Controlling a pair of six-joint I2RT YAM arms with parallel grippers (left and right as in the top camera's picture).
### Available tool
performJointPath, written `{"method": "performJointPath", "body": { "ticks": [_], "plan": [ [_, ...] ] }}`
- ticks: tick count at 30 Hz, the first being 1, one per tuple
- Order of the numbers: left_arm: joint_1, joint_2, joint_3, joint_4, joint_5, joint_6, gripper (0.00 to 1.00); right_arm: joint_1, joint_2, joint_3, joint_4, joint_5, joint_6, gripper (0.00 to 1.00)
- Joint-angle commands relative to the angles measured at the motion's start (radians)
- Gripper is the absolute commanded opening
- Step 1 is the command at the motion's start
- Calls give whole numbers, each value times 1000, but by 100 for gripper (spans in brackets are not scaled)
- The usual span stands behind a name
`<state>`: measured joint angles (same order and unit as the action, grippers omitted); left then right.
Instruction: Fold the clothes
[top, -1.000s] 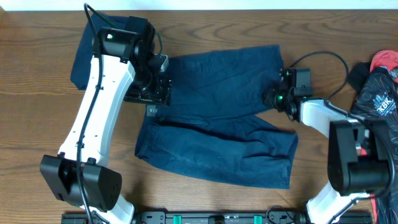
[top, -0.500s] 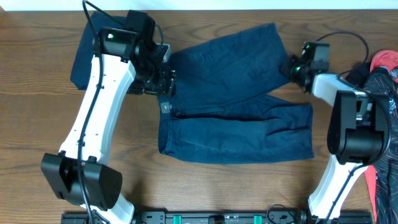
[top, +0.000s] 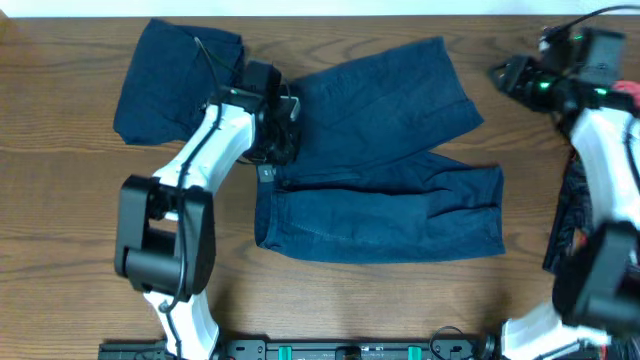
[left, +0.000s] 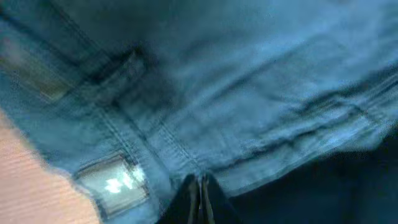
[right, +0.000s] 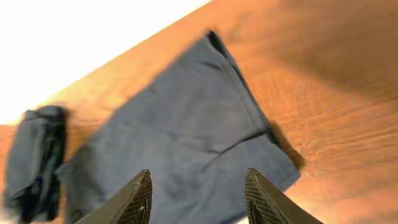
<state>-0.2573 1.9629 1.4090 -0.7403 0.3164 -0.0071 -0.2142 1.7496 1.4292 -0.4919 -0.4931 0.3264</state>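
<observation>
A pair of dark navy shorts (top: 380, 190) lies spread flat mid-table, one leg angled to the upper right, the other pointing right. A folded navy bundle (top: 170, 80) rests at the far left. My left gripper (top: 278, 150) sits at the waistband end of the shorts. In the left wrist view its fingers (left: 200, 198) are pressed together over the denim (left: 236, 93), and no cloth shows between them. My right gripper (top: 503, 74) hangs raised off the upper leg's hem, open and empty (right: 200, 199), looking down on that leg (right: 186, 124).
A pile of red and black garments (top: 615, 130) lies at the right edge, under the right arm. A pale label (left: 112, 183) shows on the waistband. The table's far edge (top: 320, 12) runs close behind the clothes.
The shorts were dragged to the right, then the right gripper opened, let go of the upper leg and lifted away to the upper right. The left gripper shut at the waistband.
</observation>
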Motion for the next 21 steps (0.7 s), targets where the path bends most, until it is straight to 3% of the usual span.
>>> {"method": "performJointPath", "body": {
  "ticks": [1, 12, 21],
  "plan": [
    [-2, 51, -27, 63, 19, -3, 6, 3, -116, 19, -74, 9, -63, 46],
    [-1, 309, 18, 301, 12, -39, 6, 6, -202, 14, -298, 21, -68, 46],
    [2, 365, 394, 221, 15, -58, 6, 47, -200, 12, -352, 62, -99, 48]
  ]
}}
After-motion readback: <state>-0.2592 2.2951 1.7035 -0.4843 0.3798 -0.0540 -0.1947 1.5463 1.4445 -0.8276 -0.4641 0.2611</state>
